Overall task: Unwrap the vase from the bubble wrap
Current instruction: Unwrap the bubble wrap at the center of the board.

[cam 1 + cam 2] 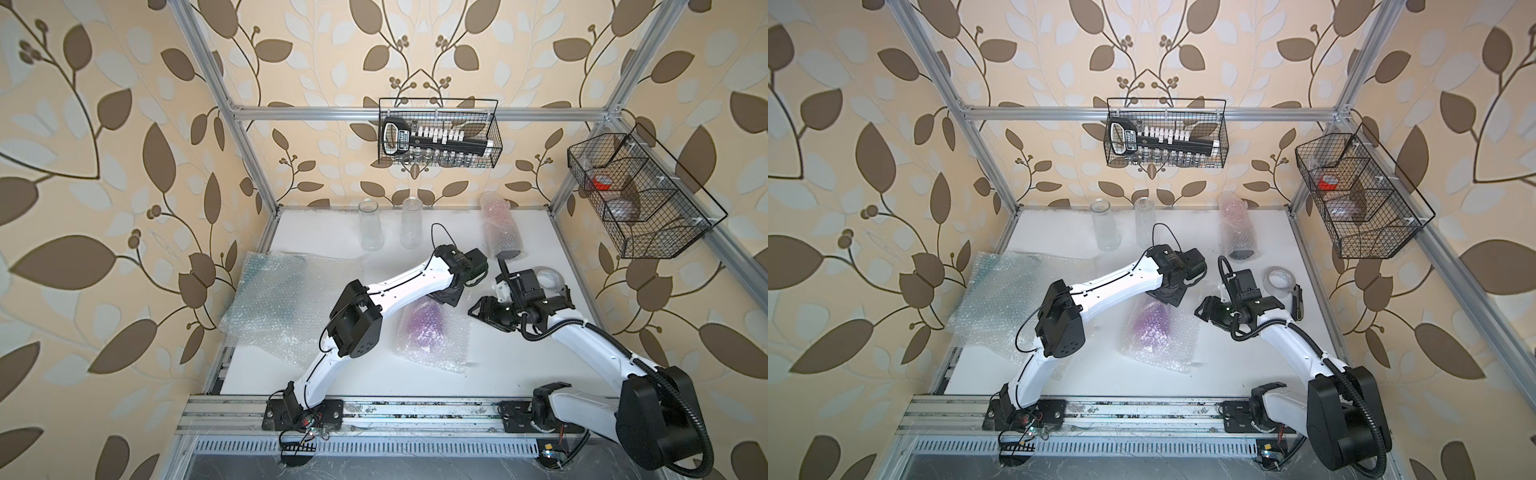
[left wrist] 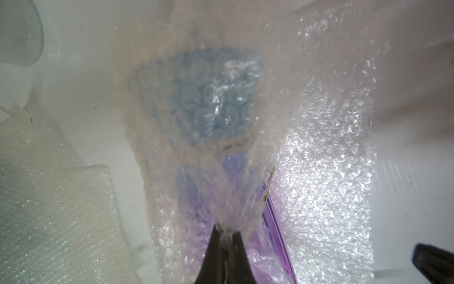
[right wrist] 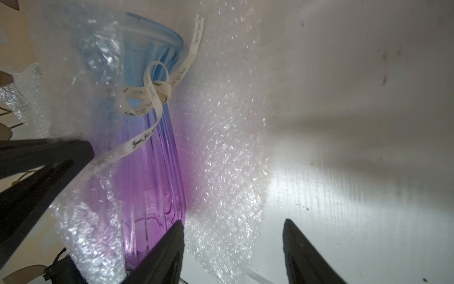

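Note:
A ribbed glass vase (image 3: 147, 172), blue at the neck and purple at the base, lies on the white table with a cream ribbon (image 3: 152, 93) tied round its neck. Bubble wrap (image 1: 436, 349) lies under it and partly over it, as both top views show. My left gripper (image 2: 227, 233) is shut on a bunched fold of the bubble wrap (image 2: 221, 172), and the sheet rises from the vase (image 2: 272, 216) like a tent. In the top views its fingers are hidden under the wrist. My right gripper (image 3: 232, 222) stands open beside the vase's base, holding nothing; it is also in a top view (image 1: 478, 311).
Loose bubble wrap sheets (image 1: 274, 299) lie at the left. Two clear glass vases (image 1: 370, 226) (image 1: 411, 224) and a wrapped pinkish bundle (image 1: 500, 230) stand at the back. A tape roll (image 1: 548, 278) lies behind the right arm. Wire baskets (image 1: 438, 133) (image 1: 640, 195) hang on the frame.

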You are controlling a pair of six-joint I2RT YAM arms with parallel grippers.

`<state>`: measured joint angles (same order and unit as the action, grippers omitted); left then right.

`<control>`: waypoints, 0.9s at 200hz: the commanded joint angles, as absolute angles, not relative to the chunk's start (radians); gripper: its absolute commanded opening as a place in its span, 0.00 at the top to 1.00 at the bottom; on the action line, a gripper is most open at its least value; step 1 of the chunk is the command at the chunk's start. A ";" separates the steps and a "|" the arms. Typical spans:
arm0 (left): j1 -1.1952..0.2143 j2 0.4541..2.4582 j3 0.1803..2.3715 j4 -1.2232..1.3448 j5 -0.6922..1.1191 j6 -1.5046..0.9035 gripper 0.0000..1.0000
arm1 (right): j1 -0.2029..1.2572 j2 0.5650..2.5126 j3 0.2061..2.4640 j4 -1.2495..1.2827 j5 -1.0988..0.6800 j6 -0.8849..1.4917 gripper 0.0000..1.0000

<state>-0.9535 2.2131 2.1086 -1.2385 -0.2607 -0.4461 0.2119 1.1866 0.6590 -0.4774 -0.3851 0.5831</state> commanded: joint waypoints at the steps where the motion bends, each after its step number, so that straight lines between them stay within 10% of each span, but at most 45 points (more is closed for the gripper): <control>1: -0.926 2.099 2.095 -1.270 -0.207 -0.460 1.00 | 0.212 1.186 0.698 -0.491 -0.381 0.575 0.37; 107: -0.550 1.728 1.602 -1.066 0.169 -0.446 1.00 | 0.226 1.227 0.793 -0.518 -0.374 0.546 0.37; 180: -0.376 1.685 1.386 -1.008 0.092 -0.335 1.00 | 0.298 1.233 0.832 -0.508 -0.355 0.533 0.37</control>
<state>-0.3950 1.7363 1.4136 -1.0195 0.1310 -0.3927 0.2790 1.2228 0.8066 -0.4957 -0.3740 0.5491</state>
